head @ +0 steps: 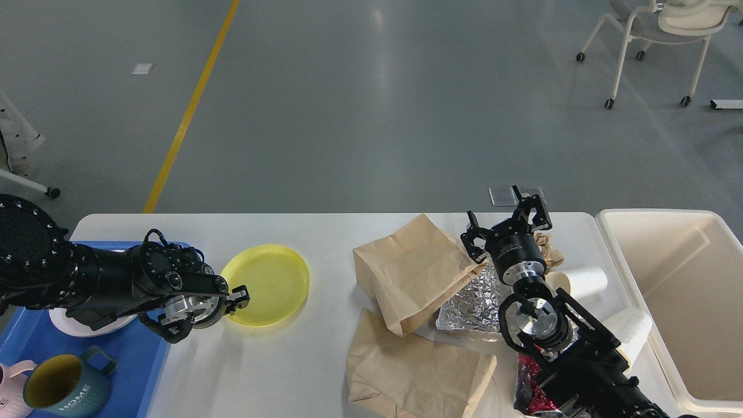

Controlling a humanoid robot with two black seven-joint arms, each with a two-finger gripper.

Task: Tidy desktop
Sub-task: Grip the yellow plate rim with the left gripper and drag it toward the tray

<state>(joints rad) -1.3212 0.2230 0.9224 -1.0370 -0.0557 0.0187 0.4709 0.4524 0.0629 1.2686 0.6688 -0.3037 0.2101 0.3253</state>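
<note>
Nearest, at 7 o'clock, a teal mug point(61, 390) marked HOME with a yellow inside stands on the blue tray point(130, 354), a pink mug point(11, 395) touching it at the frame's corner. A white plate point(72, 325) lies further up the tray, mostly under the left arm.

At 5 o'clock a flat brown paper bag point(415, 371) lies on the white desk point(261, 371); the desk fills the lower half of the view, from the tray to the cream bin point(679, 290) at 3 o'clock. A red shiny wrapper point(531, 389) peeks out beside the right arm at the bottom edge.

Left claw point(235, 297) sits at the near-left rim of the yellow plate point(270, 284), at 8 o'clock. One finger point(239, 296) rests on the rim; whether it is clamped, cannot tell: the second finger is hidden under the plate edge or the wrist.

Toward 4 o'clock, crumpled foil point(473, 305) lies between the bags and the right arm. Two white paper cups lie on their sides near the bin: one point(630, 334) nearer, one point(583, 281) further.

A second, puffed brown bag point(412, 267) lies beyond the flat one, overlapping it. Right claw point(505, 219) hovers over the far desk edge at 2 o'clock, fingers spread apart, holding nothing. Crumpled brown paper point(548, 247) sits just beside it.

Far off: grey floor point(371, 104), yellow line point(188, 110) at 11 o'clock, white wheeled chair point(656, 35) at 1 o'clock.
</note>
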